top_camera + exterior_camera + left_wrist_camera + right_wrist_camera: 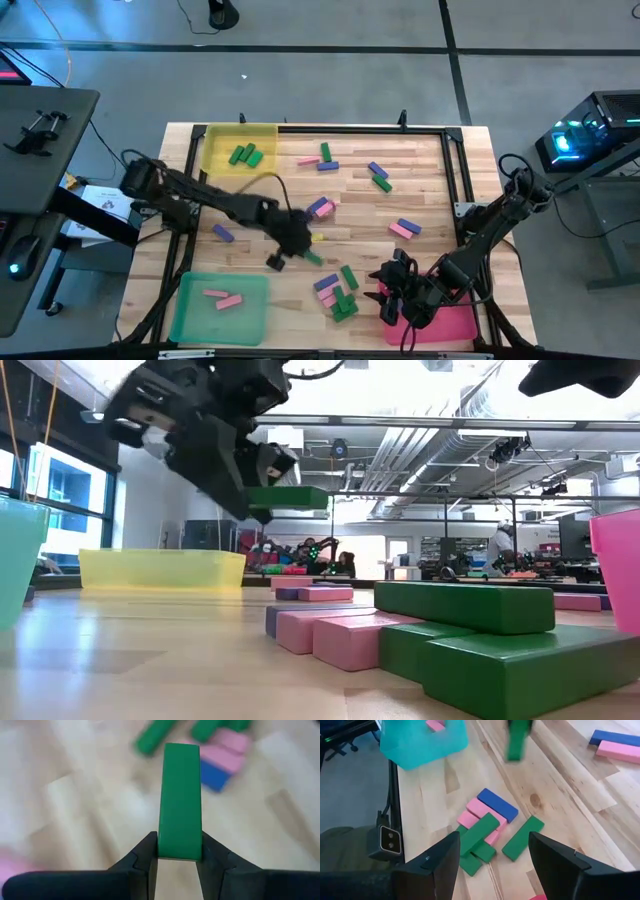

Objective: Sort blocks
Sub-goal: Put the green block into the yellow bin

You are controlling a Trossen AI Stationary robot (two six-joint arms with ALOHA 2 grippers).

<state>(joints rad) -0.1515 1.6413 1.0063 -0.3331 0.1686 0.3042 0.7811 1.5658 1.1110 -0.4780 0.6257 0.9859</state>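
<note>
**Colour rundown of the bench**

The bench (420,180) is light wood with a plank pattern. By its edges sit a yellow tray (215,142), a teal-green tray (190,310) with pink blocks (222,296) in it, and a pink-red tray (455,326). Green blocks (245,154) lie in the yellow one. Scattered bars are green, pink and purple-blue, same mix in the pile (490,832). The black left gripper (178,857) pinches a solid green block (180,800). Both arms are dark.
</note>
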